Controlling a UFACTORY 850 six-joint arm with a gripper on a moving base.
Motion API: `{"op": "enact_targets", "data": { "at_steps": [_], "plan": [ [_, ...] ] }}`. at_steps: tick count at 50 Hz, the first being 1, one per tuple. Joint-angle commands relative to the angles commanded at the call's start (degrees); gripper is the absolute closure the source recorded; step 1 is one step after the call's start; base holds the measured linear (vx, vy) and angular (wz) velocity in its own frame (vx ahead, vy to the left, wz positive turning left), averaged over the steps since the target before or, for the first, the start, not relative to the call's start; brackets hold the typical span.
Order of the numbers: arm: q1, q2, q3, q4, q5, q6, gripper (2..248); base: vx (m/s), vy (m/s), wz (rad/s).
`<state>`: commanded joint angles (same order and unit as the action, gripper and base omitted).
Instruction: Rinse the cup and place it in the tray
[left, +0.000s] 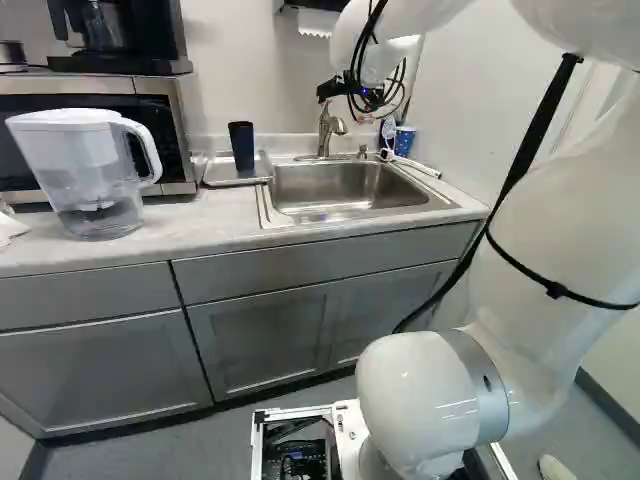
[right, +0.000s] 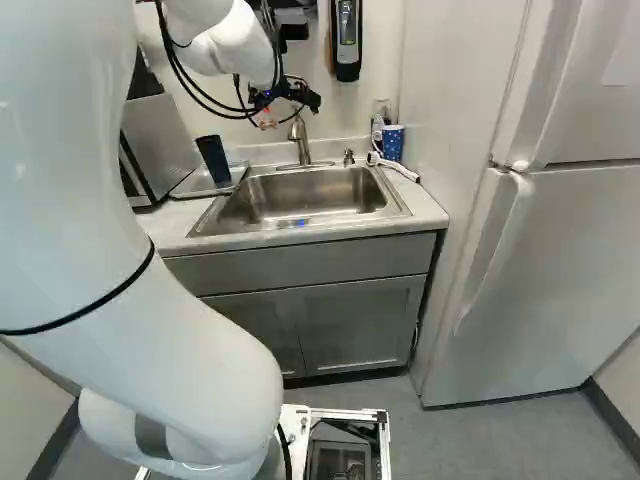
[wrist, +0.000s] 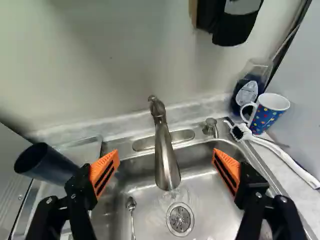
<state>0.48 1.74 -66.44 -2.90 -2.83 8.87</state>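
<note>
The wrist view shows the pincer (right: 283, 97) wide open, its orange pads (wrist: 104, 172) far apart and nothing held between them. The faucet (wrist: 165, 155) stands ahead, between the two fingers, and the sink (wrist: 207, 200) lies below.

Only the wrist view shows the spoon (wrist: 131, 205) in the sink, near the left finger, and the drain (wrist: 180, 219) beyond the gap between the fingers. The brush (wrist: 280, 152) is clearest there too, lying ahead and to the right of the pincer, near the spotted mug (wrist: 268, 114) and the soap bottle (wrist: 248, 94). The left base view alone shows the water pitcher (left: 85, 170), on the surface (left: 200, 220) well to the pincer's left. The right base view alone shows the fridge door (right: 560, 260), well to the right.

The dark cup (wrist: 50, 164) is to the pincer's left, beyond the left finger and apart from it. It stands upright in the tray (left: 218, 172), open end up. It is tall, slim and plain, nearly black, with a wider rim and no handle in sight. Whether it is wet inside cannot be told. The mug is blue, with coloured spots, a white inside and a handle turned towards the pincer.
</note>
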Motion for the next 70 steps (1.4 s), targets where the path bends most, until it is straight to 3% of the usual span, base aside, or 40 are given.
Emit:
{"op": "enact_targets", "data": {
  "at_steps": [26, 39, 70],
  "plan": [
    [0.00, 0.00, 0.00, 0.04, 13.28, 0.00, 3, 0.000, 0.000, 0.000],
    [0.38, -1.23, -1.21, 0.04, 13.28, 0.00, 3, 0.000, 0.000, 0.000],
    [3.19, -9.81, -10.04, 0.04, 13.28, 0.00, 3, 0.000, 0.000, 0.000]
  ]
}}
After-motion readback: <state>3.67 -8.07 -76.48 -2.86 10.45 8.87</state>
